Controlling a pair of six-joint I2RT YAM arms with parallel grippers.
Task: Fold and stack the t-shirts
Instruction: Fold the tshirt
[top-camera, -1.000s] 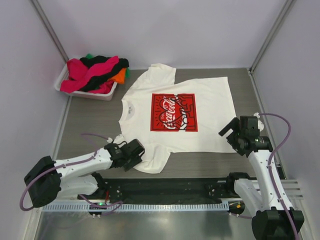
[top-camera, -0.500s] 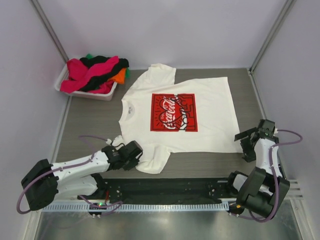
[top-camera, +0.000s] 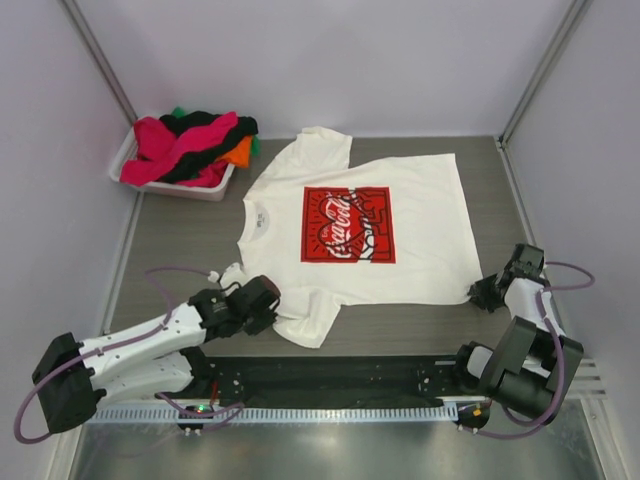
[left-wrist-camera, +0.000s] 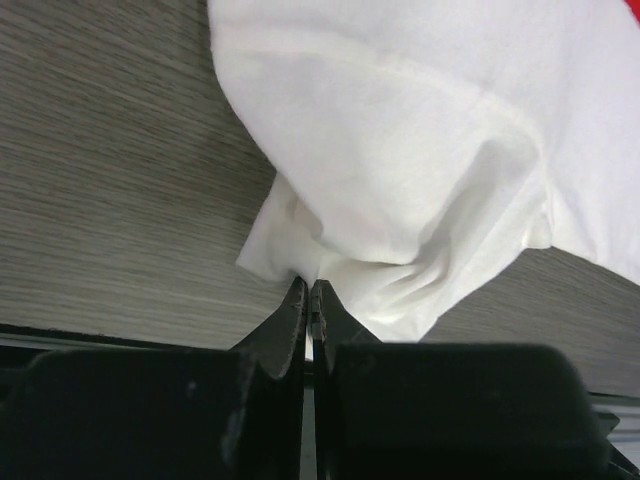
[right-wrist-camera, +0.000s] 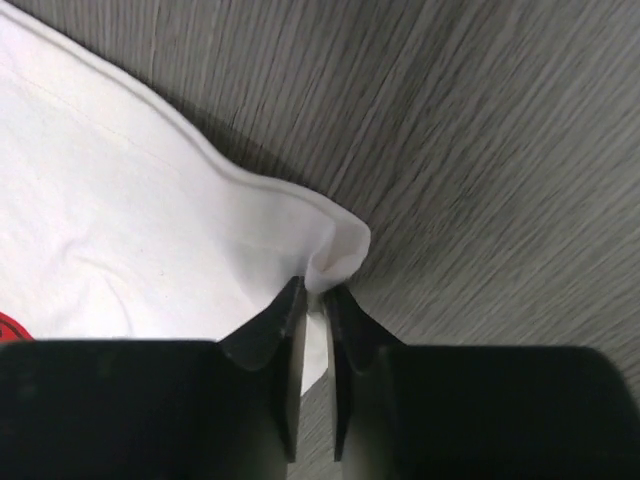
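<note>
Left claw (left-wrist-camera: 308, 290): pressed together, pinching the near sleeve (left-wrist-camera: 400, 200) of the white t-shirt (top-camera: 420, 200).
Right claw (right-wrist-camera: 315, 295): nipping the shirt's near right hem corner (right-wrist-camera: 335, 245).
Shirt: flat on the table (top-camera: 180, 250), print up, long axis left to right, collar left, hem right.
Arms: left one low, reaching right; right one folded, wrist dipped to the table.
Writing: white Coca-Cola script on a red square (top-camera: 348, 224).
Other t-shirts (top-camera: 190, 145): heaped in the white bin (top-camera: 180, 190), far left.
</note>
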